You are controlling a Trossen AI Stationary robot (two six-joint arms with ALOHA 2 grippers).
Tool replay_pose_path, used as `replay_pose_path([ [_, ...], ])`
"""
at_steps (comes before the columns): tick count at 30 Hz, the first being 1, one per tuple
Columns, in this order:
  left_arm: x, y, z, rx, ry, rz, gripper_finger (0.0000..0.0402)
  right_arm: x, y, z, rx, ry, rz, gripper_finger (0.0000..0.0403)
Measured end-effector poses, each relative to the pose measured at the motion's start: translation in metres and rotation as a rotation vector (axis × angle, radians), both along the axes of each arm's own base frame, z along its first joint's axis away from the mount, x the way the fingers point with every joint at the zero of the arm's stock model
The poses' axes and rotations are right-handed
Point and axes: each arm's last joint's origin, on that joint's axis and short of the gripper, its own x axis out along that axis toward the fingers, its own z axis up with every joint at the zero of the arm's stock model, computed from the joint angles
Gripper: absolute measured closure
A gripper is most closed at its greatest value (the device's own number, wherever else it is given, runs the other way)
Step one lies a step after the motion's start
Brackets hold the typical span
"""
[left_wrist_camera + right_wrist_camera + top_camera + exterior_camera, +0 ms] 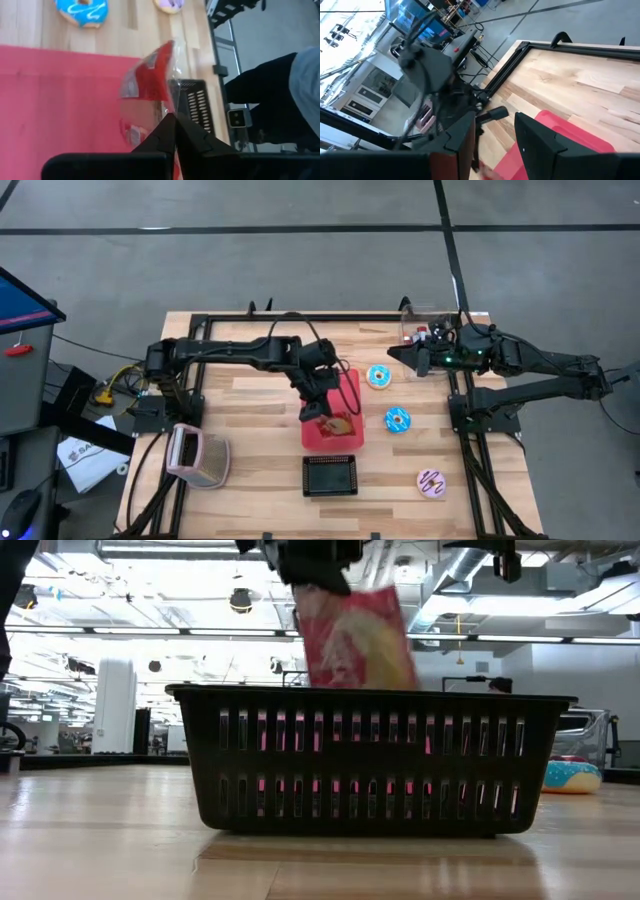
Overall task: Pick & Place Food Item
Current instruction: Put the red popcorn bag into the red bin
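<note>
My left gripper (322, 412) was clamped shut on the snack bag (337, 423), its two dark fingers (172, 131) pinched together on the bag's clear sealed edge. The bag hung below the fingers, off the table, red with a yellow picture on it, and tilted. From the low camera I saw the snack bag (355, 635) dangling above the rim of the black basket (370, 755), though I could not tell from there whether it hung directly over the basket or farther back. From above, the gripper and bag sat over the red mat (345, 395) at the middle of the table, with the basket (330, 475) just on the near side of the mat.

To the right of the mat lay two blue-iced donuts (379, 376), one farther and one nearer, and a pink-iced donut (432, 482) sat near the right front corner. A toaster (197, 455) stood at the near left of the table (250, 395).

My right gripper (405, 354) waited at the far right side of the table, its fingers (540, 140) a little apart and holding nothing.
</note>
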Motion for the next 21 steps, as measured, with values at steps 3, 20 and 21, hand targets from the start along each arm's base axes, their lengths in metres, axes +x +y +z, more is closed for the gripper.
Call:
replay_pose_path([
  [3, -0.002, 0.000, -0.014, 0.004, 0.023, -0.002, 0.0401, 0.000, 0.000, 0.000, 0.000, -0.004, 0.000, 0.0271],
  [20, -0.011, 0.040, -0.043, 0.015, 0.003, 0.056, 0.0401, 0.000, 0.000, 0.000, 0.000, -0.004, -0.001, 0.0271],
  [21, -0.011, 0.044, -0.043, 0.021, -0.005, 0.061, 0.0401, 0.000, 0.000, 0.000, -0.001, -0.005, -0.001, 0.0271],
])
